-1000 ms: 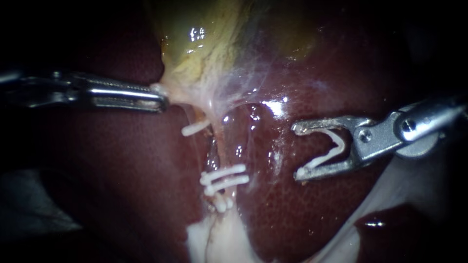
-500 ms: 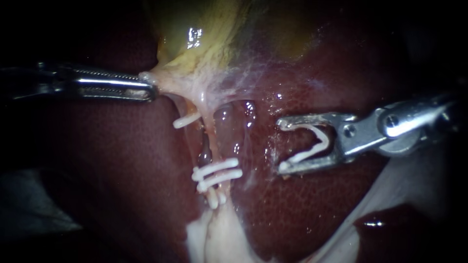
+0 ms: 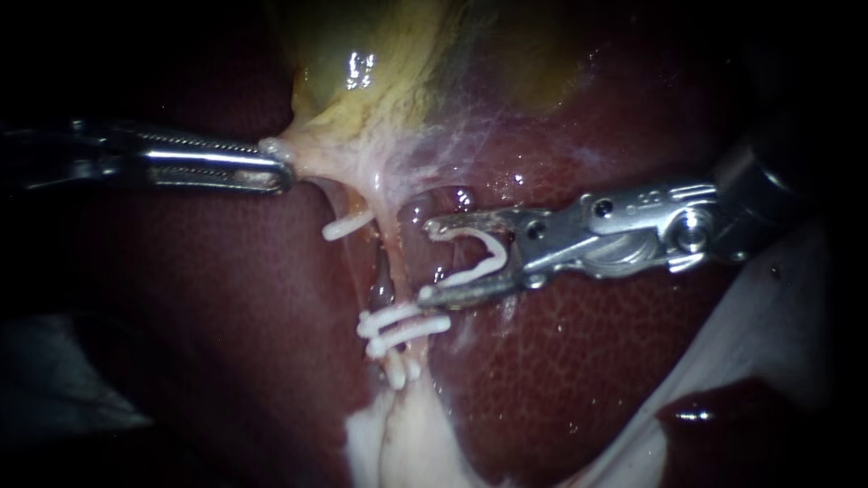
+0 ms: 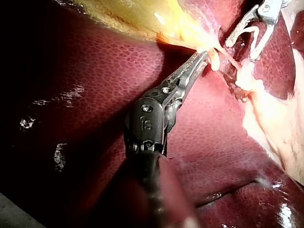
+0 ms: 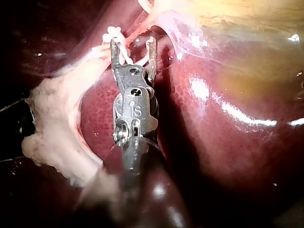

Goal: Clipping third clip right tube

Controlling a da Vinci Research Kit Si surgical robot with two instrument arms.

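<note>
Bringing the loaded clip up to the tube is the step in hand: my right instrument [image 3: 427, 258] stands with its jaws wide, an open clip [image 3: 477, 262] seated between them and touching both, the tips just beside the right tube [image 3: 395, 239], on the gallbladder side of the two clips [image 3: 402, 325] crossing it. My left instrument [image 3: 276, 163] grips the gallbladder [image 3: 380, 81] edge, stretching it taut. Next, I judge, the jaws must straddle the tube fully, clear of the liver [image 3: 561, 361], before squeezing

White clip [image 3: 484, 268] bent open in a V; held between the right instrument's [image 3: 427, 258] jaws; just beside the pale tube [image 3: 394, 244].
</note>
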